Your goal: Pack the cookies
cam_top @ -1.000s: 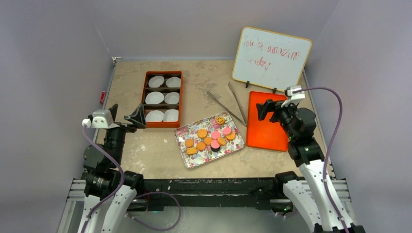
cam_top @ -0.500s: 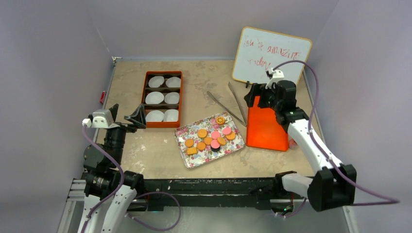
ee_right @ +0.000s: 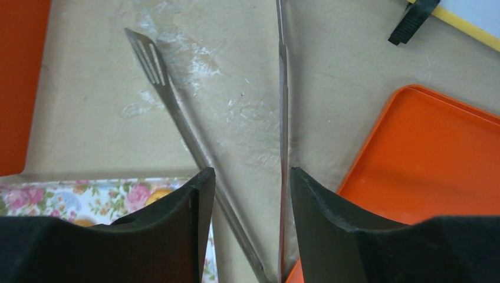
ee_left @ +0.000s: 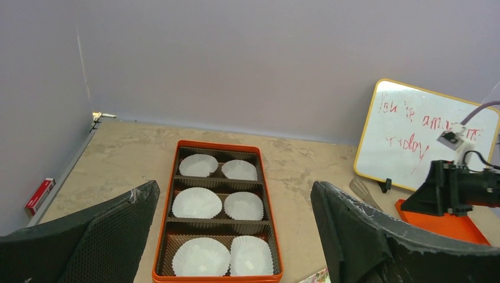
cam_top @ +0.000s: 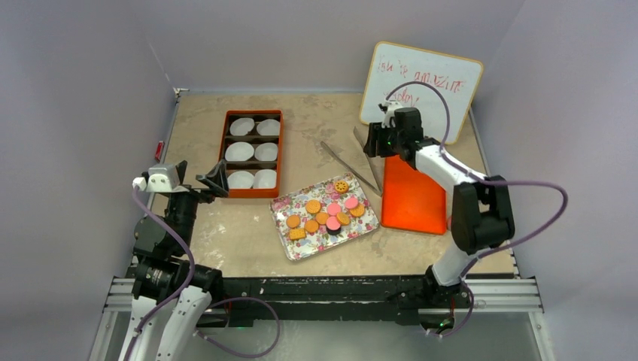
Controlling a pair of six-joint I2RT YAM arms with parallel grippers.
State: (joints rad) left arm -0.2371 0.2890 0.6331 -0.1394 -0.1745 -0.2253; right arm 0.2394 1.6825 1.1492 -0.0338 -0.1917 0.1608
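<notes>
The cookies, round orange and pink ones with a square tan one, lie on a floral tray mid-table. An orange box holds white paper cups. My right gripper hovers low over metal tongs. In the right wrist view the tongs run between my half-closed fingers, the right gripper over the right arm only, without pressing it. My left gripper is wide open and empty, near the box's front left corner. From the left wrist, the box lies ahead of the left gripper.
An orange flat lid lies right of the tongs, its edge just beside my right finger. A whiteboard with red writing stands at the back right. A corner of the floral tray shows under my right gripper.
My right arm has moved down and left from above the orange lid to the tongs, and its jaws have narrowed. The left arm has hardly moved.
</notes>
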